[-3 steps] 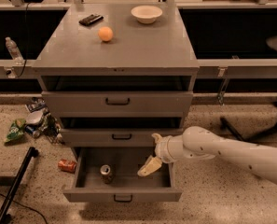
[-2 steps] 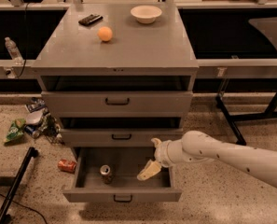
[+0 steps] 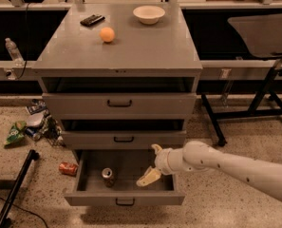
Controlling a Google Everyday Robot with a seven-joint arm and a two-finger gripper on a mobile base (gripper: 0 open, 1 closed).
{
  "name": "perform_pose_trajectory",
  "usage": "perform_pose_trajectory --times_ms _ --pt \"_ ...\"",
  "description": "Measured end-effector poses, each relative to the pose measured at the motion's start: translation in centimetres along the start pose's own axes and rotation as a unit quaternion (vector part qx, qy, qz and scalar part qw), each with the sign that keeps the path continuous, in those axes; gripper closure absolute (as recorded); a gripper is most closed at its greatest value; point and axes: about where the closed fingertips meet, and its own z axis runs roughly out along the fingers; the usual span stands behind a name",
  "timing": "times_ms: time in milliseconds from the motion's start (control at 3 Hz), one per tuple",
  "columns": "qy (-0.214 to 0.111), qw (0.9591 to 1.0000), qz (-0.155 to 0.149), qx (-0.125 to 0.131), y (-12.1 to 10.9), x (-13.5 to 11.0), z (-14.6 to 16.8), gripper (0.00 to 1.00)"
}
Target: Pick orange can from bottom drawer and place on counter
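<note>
**Reach stage: gripper over the open drawer, can not yet taken**

- Deep grey metal bottom drawer [image 3: 124, 199] with a small black handle is pulled out below the counter's front edge.
- Small orange-brown drink can with a silver top [image 3: 108, 175] stands upright inside it, under the left half of that front edge.
- Pale two-finger gripper [image 3: 152, 164] on a white arm extends from the right and hangs over the drawer's right half. Its fingers are spread wide, one angled up and one down, with nothing between them. It is near the can but clearly apart from it.
- Broad flat grey metal counter [image 3: 150, 46] carries three things:
  - a round orange ball [image 3: 107, 34] left of centre;
  - a flat black gadget [image 3: 92, 20] by the back-left corner;
  - a white bowl [image 3: 149, 14] at the back edge, right of middle.
- Reddish can [image 3: 68, 168] lies on the floor left of the drawer. It is not the target.

Judgement: this is the approach, before any grasp. The next move calls for a shift left and down so the fingers bracket the can's sides, then a close. After that comes a lift that clears the drawer wall and the drawers above. A set-down near the counter's front edge looks simplest.
</note>
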Motion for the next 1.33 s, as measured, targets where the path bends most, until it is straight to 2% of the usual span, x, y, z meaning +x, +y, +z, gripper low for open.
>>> perform_pose_trajectory --times_ms 333,667,1000,1333 --pt "-0.061 0.9981 -0.004 0.004 -1.0 0.3 5.0 0.0" --pt "-0.102 0.9948 0.005 -0.01 -2.0 1.9 10.7 0.0" --pt "-0.092 0.9922 0.042 -0.072 -0.5 7.5 18.8 0.0" --pt "-0.096 0.9925 0.043 -0.063 -1.3 7.2 18.5 0.0"
